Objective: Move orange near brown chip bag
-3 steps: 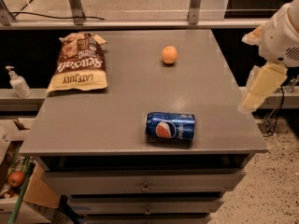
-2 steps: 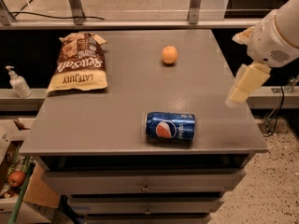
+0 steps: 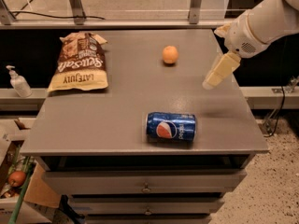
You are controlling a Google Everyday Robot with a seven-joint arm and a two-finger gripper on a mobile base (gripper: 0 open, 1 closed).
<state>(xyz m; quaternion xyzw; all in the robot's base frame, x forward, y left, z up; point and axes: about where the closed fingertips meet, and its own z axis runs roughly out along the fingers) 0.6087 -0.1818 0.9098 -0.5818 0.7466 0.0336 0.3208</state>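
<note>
Gripper [image 3: 209, 83] hovers right of orange [image 3: 170, 55], angled down-left.

The gripper [image 3: 213, 80] hangs over the worktop's [image 3: 117, 115] right side, its arm [image 3: 271, 17] cut off at the upper-right corner. Far to its lower left, a cardboard box [image 3: 38, 196] is cropped.

A blue Pepsi can [image 3: 171, 126] lies sideways near the grey table [image 3: 117, 106]'s front edge, a pump bottle [image 3: 18, 82] standing off left.
</note>
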